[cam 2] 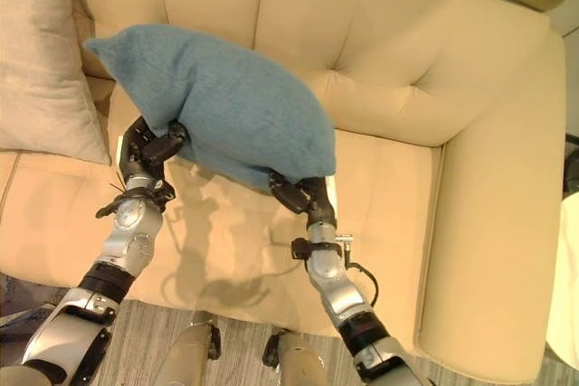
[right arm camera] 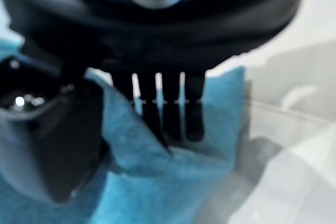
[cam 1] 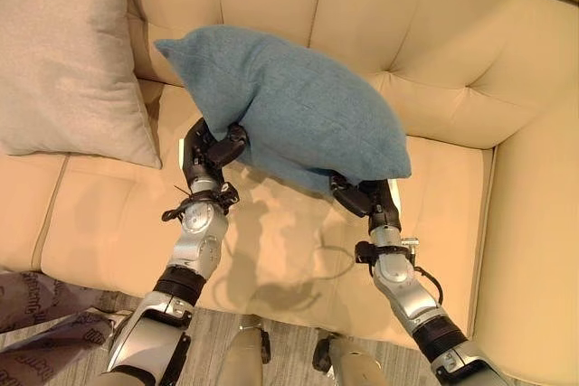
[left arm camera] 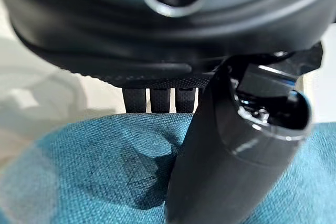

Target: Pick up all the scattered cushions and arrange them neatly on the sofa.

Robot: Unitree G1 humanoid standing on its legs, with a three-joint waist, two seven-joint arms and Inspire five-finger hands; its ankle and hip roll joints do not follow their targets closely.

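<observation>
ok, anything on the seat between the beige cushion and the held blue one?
Nothing: bare sofa seat, seen in the left eye view, between the beige cushion and the blue cushion pinched by the left hand and right hand.

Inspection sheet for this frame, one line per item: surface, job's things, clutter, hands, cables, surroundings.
Surface: cream sofa, seat bare beneath the arms.
Job's things: blue cushion held above the seat by both hands; beige cushion leaning against the sofa back on the robot's left.
Clutter: none seen.
Hands: left hand and right hand each pinch the blue cushion's lower edge.
Cables: black cable looping from the right forearm, near the wrist.
Surroundings: grey wood-look floor; a person's legs in patterned trousers at the sofa's front.
</observation>
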